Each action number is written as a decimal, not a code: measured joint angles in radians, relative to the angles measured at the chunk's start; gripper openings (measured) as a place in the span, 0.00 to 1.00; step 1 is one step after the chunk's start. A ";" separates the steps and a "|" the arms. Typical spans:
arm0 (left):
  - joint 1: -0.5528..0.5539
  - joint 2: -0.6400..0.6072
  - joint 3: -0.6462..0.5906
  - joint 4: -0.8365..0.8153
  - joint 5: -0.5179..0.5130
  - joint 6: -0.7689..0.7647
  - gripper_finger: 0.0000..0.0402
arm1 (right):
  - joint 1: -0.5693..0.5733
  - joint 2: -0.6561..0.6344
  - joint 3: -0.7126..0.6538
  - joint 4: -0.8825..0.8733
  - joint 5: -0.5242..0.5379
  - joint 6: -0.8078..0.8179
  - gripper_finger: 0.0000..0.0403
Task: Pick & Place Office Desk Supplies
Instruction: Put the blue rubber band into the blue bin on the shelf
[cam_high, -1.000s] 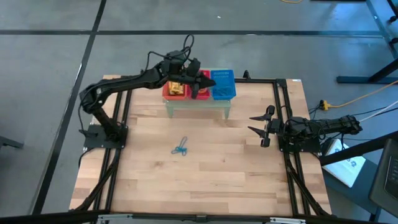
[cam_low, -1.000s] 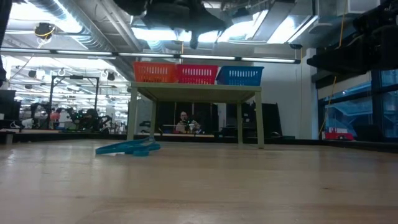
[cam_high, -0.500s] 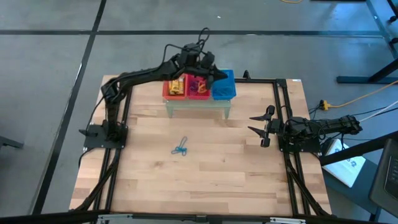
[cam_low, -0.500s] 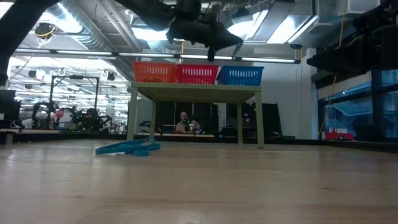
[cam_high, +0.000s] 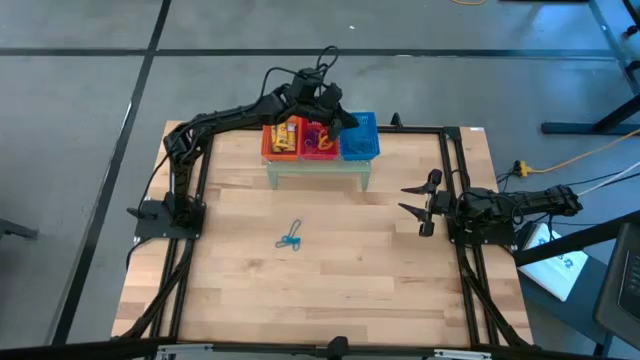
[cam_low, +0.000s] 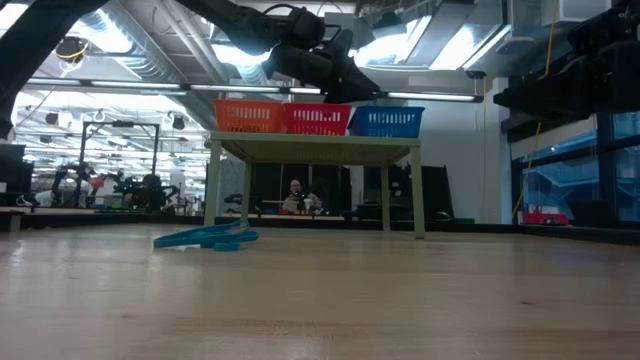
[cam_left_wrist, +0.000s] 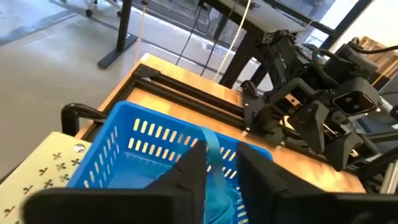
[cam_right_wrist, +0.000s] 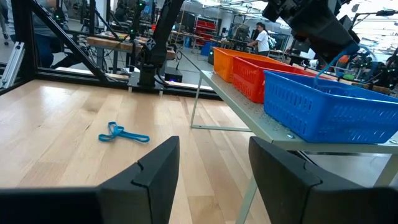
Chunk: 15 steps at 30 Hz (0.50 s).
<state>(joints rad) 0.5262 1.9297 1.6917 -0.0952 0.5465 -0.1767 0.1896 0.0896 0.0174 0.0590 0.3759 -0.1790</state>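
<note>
3 mesh baskets (cam_high: 321, 140) (orange, red, blue), 1 small stand (cam_high: 316, 169), 1 blue loop (cam_high: 290, 238) on table.
</note>
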 joint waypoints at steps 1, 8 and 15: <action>0.000 0.000 0.000 0.000 -0.003 0.000 0.23 | 0.000 0.000 0.000 0.000 0.000 0.000 0.48; -0.020 0.000 0.000 0.003 -0.004 -0.003 0.44 | 0.000 0.000 0.000 0.000 0.000 0.001 0.48; -0.045 -0.008 0.000 0.066 0.003 -0.107 0.52 | 0.000 0.000 0.000 0.000 0.000 0.003 0.48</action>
<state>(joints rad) 0.4817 1.9214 1.6917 -0.0289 0.5491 -0.2841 0.1897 0.0895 0.0174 0.0593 0.3759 -0.1757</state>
